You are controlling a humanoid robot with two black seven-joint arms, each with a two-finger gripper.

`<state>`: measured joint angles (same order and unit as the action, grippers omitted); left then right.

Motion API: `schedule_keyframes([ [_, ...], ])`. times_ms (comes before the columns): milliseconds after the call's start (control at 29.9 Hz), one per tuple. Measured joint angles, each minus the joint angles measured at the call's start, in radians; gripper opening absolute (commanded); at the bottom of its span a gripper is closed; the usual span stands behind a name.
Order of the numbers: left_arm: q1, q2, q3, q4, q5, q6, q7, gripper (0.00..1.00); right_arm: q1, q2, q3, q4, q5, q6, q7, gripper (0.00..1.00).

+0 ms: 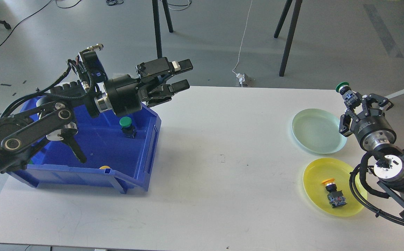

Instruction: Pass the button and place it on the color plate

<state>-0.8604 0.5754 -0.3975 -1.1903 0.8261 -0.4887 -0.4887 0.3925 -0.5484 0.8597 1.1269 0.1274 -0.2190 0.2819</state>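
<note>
My right gripper [351, 98] is shut on a green-capped button [343, 88] and holds it in the air at the table's right edge, just right of the pale green plate [317, 136]. The yellow plate [317, 177] lies in front of it with an orange-capped button [333, 193] on it. My left gripper [182, 75] is open and empty, above the back right corner of the blue bin [146, 153]. Another green-capped button [127, 125] stands in the bin, and a yellow one [105, 167] peeks over its front wall.
The white table [219, 188] carries the bin at the left and the two plates at the right. Tripod legs [158, 28] and cables stand on the floor behind the table. A chair base [397, 96] is at the far right.
</note>
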Motion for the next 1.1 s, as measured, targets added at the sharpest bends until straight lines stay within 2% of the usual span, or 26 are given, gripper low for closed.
schedule_keyframes([
  [167,0.000,-0.002,0.000,0.000,-0.001,0.000,0.000,0.88,0.054,0.050,-0.023,-0.128,0.000,-0.105,-0.157,0.05],
  [234,0.000,-0.002,0.000,0.000,-0.001,0.000,0.000,0.88,0.082,0.071,-0.054,-0.175,-0.001,-0.123,-0.199,0.08],
  [301,0.000,-0.002,0.000,0.000,-0.001,0.000,0.000,0.88,0.110,0.088,-0.097,-0.215,-0.001,-0.132,-0.221,0.12],
  [368,0.000,-0.002,0.000,0.000,-0.001,0.000,0.000,0.88,0.135,0.103,-0.148,-0.240,-0.001,-0.132,-0.229,0.22],
  [434,0.000,-0.002,-0.001,0.000,-0.001,0.000,0.000,0.88,0.146,0.110,-0.177,-0.242,-0.001,-0.125,-0.231,0.28],
  [535,0.001,-0.002,-0.001,0.000,-0.001,0.000,0.000,0.88,0.151,0.114,-0.188,-0.229,0.001,-0.109,-0.231,0.44],
  [635,0.001,-0.002,-0.001,0.000,-0.001,0.000,0.000,0.88,0.153,0.115,-0.186,-0.213,0.003,-0.101,-0.228,0.55],
  [769,0.001,-0.002,-0.001,0.000,-0.001,0.000,0.000,0.88,0.151,0.112,-0.183,-0.185,0.004,-0.097,-0.227,0.63],
  [936,0.001,-0.002,-0.001,0.000,-0.002,0.000,0.000,0.89,0.132,0.086,-0.157,-0.108,0.005,-0.095,-0.223,0.82],
  [1003,0.002,-0.003,-0.002,0.003,-0.023,0.000,0.000,0.89,0.123,0.053,-0.136,-0.056,0.004,-0.083,-0.221,0.94],
  [1103,0.002,-0.020,-0.029,0.069,-0.147,0.000,0.000,0.93,0.119,-0.017,-0.115,0.043,0.001,0.013,-0.219,0.97],
])
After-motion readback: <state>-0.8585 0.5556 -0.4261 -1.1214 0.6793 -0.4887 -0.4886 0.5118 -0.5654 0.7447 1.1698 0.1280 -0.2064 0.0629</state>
